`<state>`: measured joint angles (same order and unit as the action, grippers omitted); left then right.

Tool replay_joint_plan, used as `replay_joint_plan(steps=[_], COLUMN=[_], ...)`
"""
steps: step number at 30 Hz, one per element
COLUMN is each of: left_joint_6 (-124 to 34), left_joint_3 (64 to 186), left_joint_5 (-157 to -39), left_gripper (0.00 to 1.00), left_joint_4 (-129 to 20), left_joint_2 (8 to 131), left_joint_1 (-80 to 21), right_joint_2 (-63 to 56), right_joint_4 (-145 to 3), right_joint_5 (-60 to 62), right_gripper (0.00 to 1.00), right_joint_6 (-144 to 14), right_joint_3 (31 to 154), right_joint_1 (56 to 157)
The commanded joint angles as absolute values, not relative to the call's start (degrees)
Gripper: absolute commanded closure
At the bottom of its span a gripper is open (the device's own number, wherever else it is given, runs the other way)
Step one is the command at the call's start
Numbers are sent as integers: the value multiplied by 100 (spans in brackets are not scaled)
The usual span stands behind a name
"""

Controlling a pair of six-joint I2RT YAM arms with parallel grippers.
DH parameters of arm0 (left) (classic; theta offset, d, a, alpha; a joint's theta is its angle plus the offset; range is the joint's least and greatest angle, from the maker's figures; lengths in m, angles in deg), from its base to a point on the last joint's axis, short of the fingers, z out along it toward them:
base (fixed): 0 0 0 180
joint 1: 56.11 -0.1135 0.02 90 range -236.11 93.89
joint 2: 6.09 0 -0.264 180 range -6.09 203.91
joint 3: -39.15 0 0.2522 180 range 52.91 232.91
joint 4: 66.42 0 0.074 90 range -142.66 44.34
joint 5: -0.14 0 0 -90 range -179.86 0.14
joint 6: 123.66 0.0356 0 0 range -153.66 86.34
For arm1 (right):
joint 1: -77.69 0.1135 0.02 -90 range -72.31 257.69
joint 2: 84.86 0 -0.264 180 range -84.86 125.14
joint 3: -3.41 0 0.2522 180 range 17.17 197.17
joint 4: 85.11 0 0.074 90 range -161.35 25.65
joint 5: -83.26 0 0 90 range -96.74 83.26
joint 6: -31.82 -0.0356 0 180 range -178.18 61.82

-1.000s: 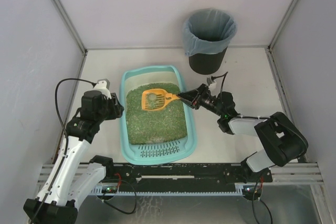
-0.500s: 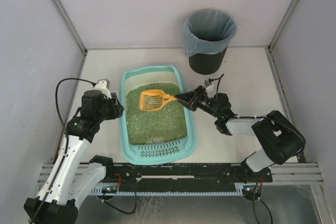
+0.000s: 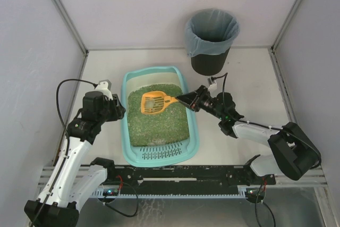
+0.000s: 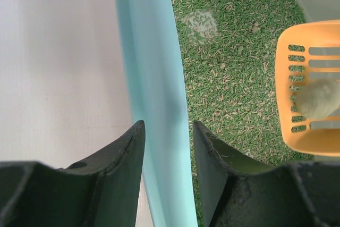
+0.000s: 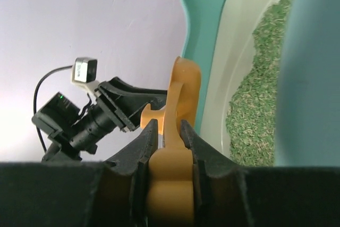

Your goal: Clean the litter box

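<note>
The light-teal litter box [image 3: 125, 131] lies mid-table with green litter [image 3: 159, 123] and a slotted grate at its near end. My left gripper [image 3: 121, 111] straddles the box's left rim [image 4: 151, 78], one finger outside and one over the litter [image 4: 234, 78], and is part open. My right gripper [image 3: 186, 101] is shut on the handle of the orange slotted scoop [image 3: 154, 102]. The scoop is held over the far half of the litter with a pale grey clump [image 4: 319, 102] in it. In the right wrist view the jaws [image 5: 169, 128] clamp the orange handle [image 5: 180, 91].
A black round bin [image 3: 211, 41] with a grey-blue bag stands at the back right, beyond the box's far right corner. Grey walls close in the table on three sides. The right arm's forearm [image 3: 255, 131] stretches across the table right of the box.
The scoop has shifted only slightly and still hangs over the far litter. The right arm's elbow has swung out to the right. The left arm has not moved.
</note>
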<state>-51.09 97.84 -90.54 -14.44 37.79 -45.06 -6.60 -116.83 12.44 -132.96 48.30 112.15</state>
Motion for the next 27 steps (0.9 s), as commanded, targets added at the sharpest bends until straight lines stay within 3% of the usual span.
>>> replay_joint_plan(steps=[1, 5, 9, 15, 27], left_joint_6=[-5134, -5124, -5122, -5116, -5123], left_joint_3=[9693, 9703, 9701, 9718, 9704], left_joint_5=[-9105, -9167, -9132, -9172, -9172], left_gripper=[53, 53, 53, 53, 53], left_joint_4=[-1607, -1600, -1596, -1593, -1601], left_joint_2=[3686, 3760, 3716, 3782, 3760], left_joint_1=[-4556, -4556, -4556, -4563, -4559], right_joint_2=[-740, -344, -457, -519, -1828], right_joint_4=[-12009, -12481, -12606, -12256, -9890], right_joint_5=[988, 1824, 1236, 1765, 404], right_gripper=[100, 100, 100, 100, 100], right_joint_6=[-13583, -13405, -13998, -13700, -13609], right_joint_3=[4609, 5017, 4496, 5100, 6388], right_joint_1=[11064, 11267, 10911, 11022, 10224])
